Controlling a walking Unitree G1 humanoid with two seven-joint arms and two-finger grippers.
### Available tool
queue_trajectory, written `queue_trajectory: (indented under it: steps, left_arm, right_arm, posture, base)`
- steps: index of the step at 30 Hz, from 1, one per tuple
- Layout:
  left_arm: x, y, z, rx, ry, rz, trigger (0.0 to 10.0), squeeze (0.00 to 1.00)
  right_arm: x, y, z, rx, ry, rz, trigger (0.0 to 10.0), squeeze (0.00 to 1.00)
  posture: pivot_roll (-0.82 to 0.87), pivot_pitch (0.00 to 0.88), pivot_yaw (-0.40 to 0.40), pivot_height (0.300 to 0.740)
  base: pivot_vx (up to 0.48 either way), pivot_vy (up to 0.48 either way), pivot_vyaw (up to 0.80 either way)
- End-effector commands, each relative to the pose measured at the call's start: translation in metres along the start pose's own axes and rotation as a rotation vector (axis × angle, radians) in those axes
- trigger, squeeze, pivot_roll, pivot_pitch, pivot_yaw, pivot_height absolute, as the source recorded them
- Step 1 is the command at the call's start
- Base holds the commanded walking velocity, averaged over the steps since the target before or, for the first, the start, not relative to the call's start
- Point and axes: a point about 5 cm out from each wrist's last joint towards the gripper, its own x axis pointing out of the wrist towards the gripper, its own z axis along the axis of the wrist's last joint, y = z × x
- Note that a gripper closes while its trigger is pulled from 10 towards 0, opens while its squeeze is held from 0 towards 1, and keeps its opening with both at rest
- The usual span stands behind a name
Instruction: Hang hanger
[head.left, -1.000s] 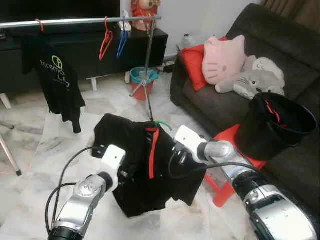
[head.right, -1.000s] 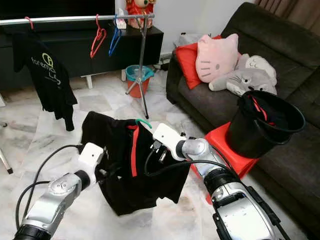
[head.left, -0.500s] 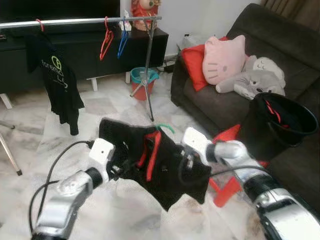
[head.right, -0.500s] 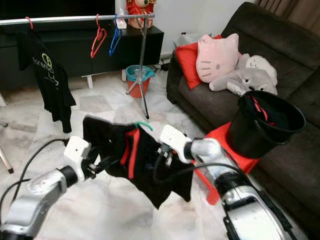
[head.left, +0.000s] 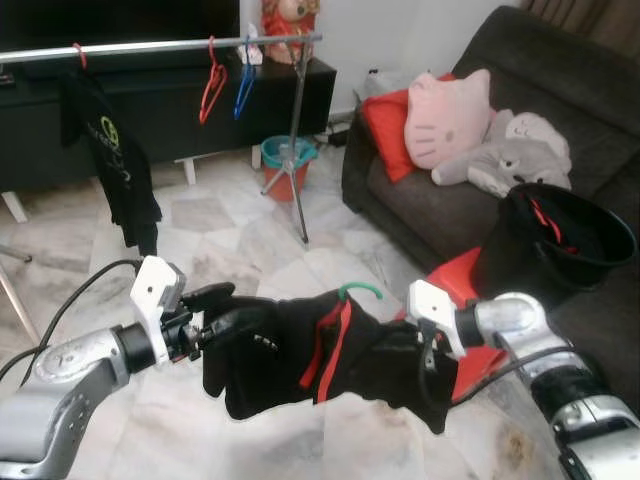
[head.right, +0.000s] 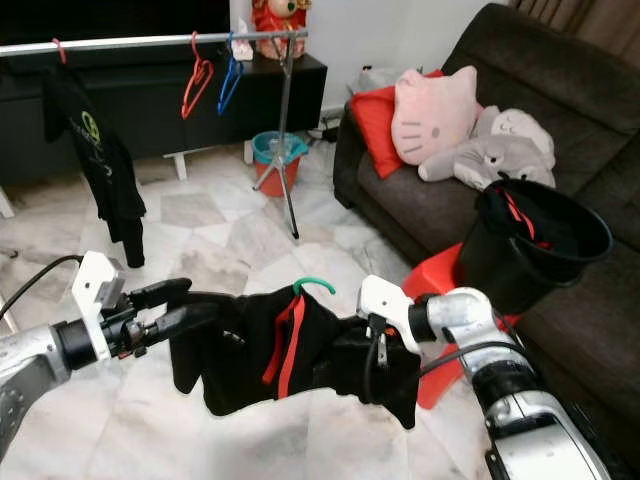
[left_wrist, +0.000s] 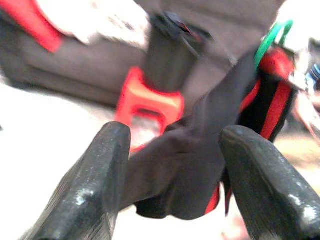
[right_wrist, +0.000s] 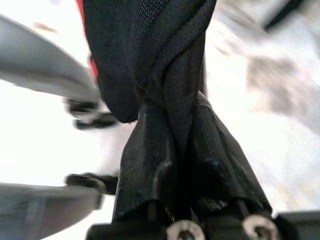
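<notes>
A black shirt (head.left: 300, 345) with red trim, threaded on a green hanger (head.left: 358, 291), stretches between the robot's two arms above the marble floor (head.left: 230, 225). The right pincer (head.left: 425, 352) is clamped tight on a twisted bunch of the shirt's fabric, its two black fingers pressed together over the cloth in the right wrist view. The left pincer (head.left: 215, 310) stands wide, one finger above and one below the shirt's other end, and the left wrist view has cloth sagging between its fingers (left_wrist: 95, 190); whether either pad actually bears on the fabric cannot be told.

The shirt looks light and limp: it droops in the middle, bunches wherever it is pinched and would likely slide off a loose grip. The hanger is the one stiff part. Its green hook pokes up at the collar, about 12 o'clock on the garment, and appears thin and smooth. Steering that hook onto a bar probably calls for a hold close under it or on the hanger's shoulder through the cloth, since holding the sleeves lets the hook swing freely.

The clothes rail (head.left: 160, 45) waits well apart, toward 11 o'clock across the floor, already carrying a black T-shirt (head.left: 118, 170), a red hanger (head.left: 211, 78) and a blue hanger (head.left: 245, 80). A black bucket (head.left: 560, 250) sits on a red stool (head.left: 465, 285) beside the sofa (head.left: 560, 110).
</notes>
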Motion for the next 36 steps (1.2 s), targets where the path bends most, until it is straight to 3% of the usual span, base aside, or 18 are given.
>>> queue_trajectory:
  steps: [1, 10, 20, 31, 32, 33, 36]
  left_arm:
    - [0.006, -0.009, -0.006, -0.007, 0.046, -0.075, 10.0, 0.0]
    - [0.018, -0.02, -0.008, -0.005, 0.072, -0.208, 10.0, 0.0]
    - [0.025, -0.041, -0.006, 0.017, 0.123, -0.4, 10.0, 0.0]
    - [0.04, -0.044, -0.013, 0.043, 0.196, -0.427, 10.0, 0.0]
    - [0.041, -0.045, -0.014, 0.033, 0.2, -0.431, 10.0, 0.12]
    - [0.041, -0.045, -0.014, 0.037, 0.206, -0.431, 10.0, 0.48]
    - [0.042, -0.046, -0.016, 0.039, 0.221, -0.428, 10.0, 0.49]
  right_arm:
    - [-0.007, 0.001, 0.011, -0.054, -0.051, 0.047, 10.0, 0.0]
    - [-0.006, 0.01, 0.003, -0.124, 0.044, 0.175, 10.0, 0.0]
    - [-0.004, 0.011, 0.0, -0.141, 0.084, 0.213, 10.0, 0.0]
    - [0.003, 0.009, 0.007, -0.185, 0.07, 0.212, 10.0, 0.0]
    - [0.003, 0.008, 0.008, -0.191, 0.069, 0.213, 10.0, 0.0]
    - [0.004, 0.008, 0.009, -0.196, 0.068, 0.214, 10.0, 0.0]
    - [0.005, 0.008, 0.011, -0.204, 0.063, 0.214, 10.0, 0.0]
  posture:
    - [0.21, 0.0, -0.156, 0.74]
    - [0.22, 0.0, -0.171, 0.74]
    - [0.23, 0.0, -0.178, 0.74]
    - [0.22, 0.0, -0.166, 0.74]
    - [0.22, 0.0, -0.166, 0.74]
    - [0.22, 0.0, -0.166, 0.74]
    - [0.22, 0.0, -0.166, 0.74]
  base:
    - [0.0, 0.0, 0.0]
    - [0.0, 0.0, 0.0]
    - [0.0, 0.0, 0.0]
    - [0.0, 0.0, 0.0]
    - [0.0, 0.0, 0.0]
    - [0.0, 0.0, 0.0]
    - [0.0, 0.0, 0.0]
